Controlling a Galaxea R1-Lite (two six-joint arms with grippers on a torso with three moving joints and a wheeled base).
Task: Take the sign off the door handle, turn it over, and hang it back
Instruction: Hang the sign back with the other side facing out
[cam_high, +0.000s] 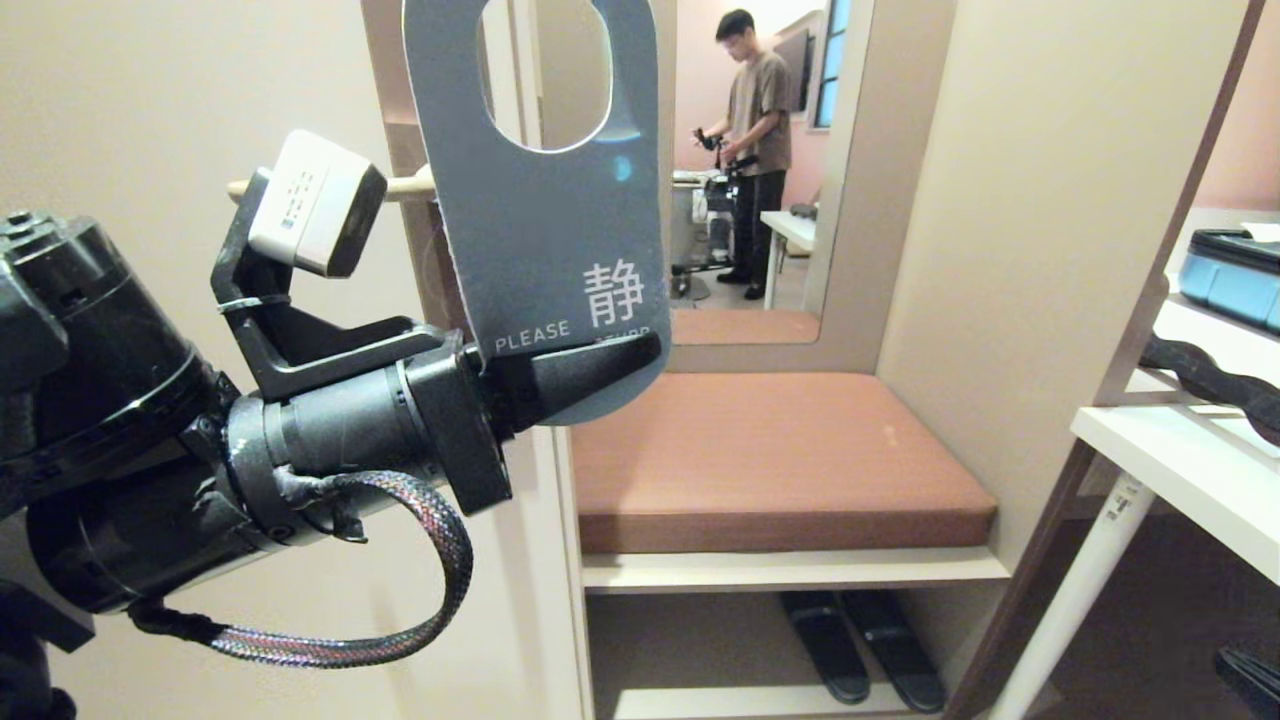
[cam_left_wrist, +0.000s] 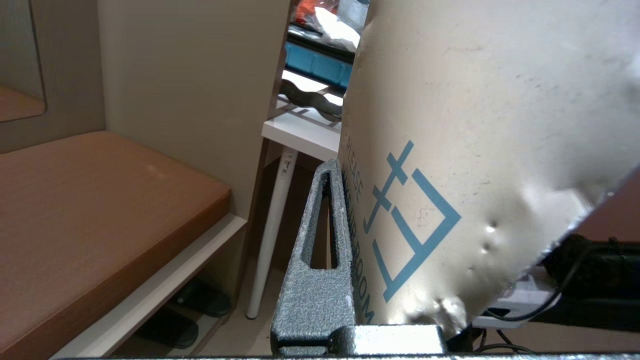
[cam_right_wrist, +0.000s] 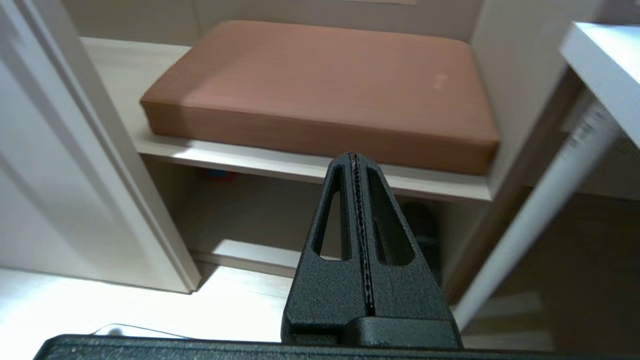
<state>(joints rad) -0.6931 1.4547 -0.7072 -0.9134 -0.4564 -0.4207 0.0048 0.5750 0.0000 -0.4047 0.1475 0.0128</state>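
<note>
Head view: cream door on the left, tan wall panel on the right, a recessed bench nook between them with one brown cushion (cam_high: 770, 455) on a pale shelf. Two dark slippers (cam_high: 860, 645) lie side by side under the shelf. A mirror (cam_high: 765, 170) above the cushion shows one person standing by a rig. A white table (cam_high: 1180, 470) with one slanted white leg stands at right, a blue case (cam_high: 1235, 285) on it. The left gripper (cam_high: 610, 365) reaches in from the left and is clamped on the lower rounded end of the sign (cam_high: 550, 230). The sign is upright, blue-grey side to the camera, white PLEASE and one Chinese character showing, its oval hole at the top edge of frame. The cream door handle (cam_high: 405, 187) pokes out level behind the sign, beside the wrist camera; it does not pass through the hole. Open space lies to the right of the sign, over the cushion.

Left wrist view: one textured finger (cam_left_wrist: 320, 260) presses on the sign's white side, blue PLEASE and ROOM lettering and one blue character visible. The card surface is dented and scuffed. Cushion, shelf edge, table leg and slippers sit beyond.

Right wrist view: the right gripper (cam_right_wrist: 356, 165) has its fingers pressed together on nothing, pointing at the cushion's front edge, with the door edge to one side and the table leg to the other.
</note>
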